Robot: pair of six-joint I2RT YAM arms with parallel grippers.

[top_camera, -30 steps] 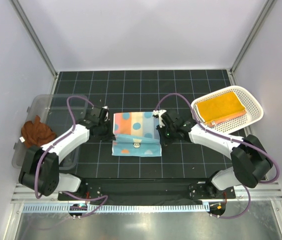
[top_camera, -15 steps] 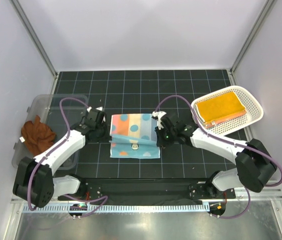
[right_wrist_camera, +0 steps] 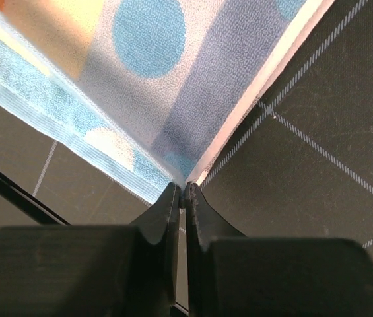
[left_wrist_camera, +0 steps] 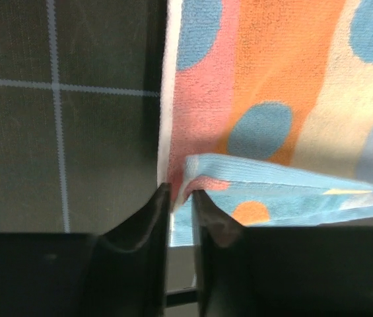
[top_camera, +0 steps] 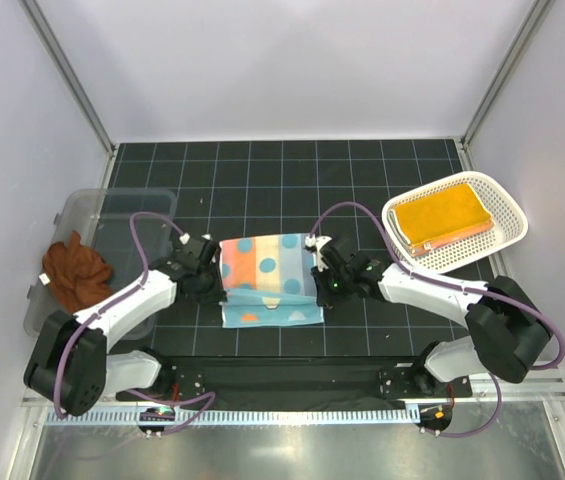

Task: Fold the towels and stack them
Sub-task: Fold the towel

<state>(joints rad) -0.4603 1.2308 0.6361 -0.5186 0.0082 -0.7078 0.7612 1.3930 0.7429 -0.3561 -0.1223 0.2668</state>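
Top external view: a folded polka-dot towel (top_camera: pixel 267 275) is seen at the middle of the table (top_camera: pixel 362 180), nearer its front edge. Its right edge is pinched by the fully closed right end effector (right_wrist_camera: pixel 185 188). The left end effector (left_wrist_camera: pixel 179 193) is parted slightly, the towel's left edge lying between its tips. A yellow-orange towel (top_camera: pixel 447 215) is kept in the basket (top_camera: pixel 510 222) at the right edge.

Towel (top_camera: pixel 267 262) — pastel stripes, blue dots; basket (top_camera: pixel 510 215) white.
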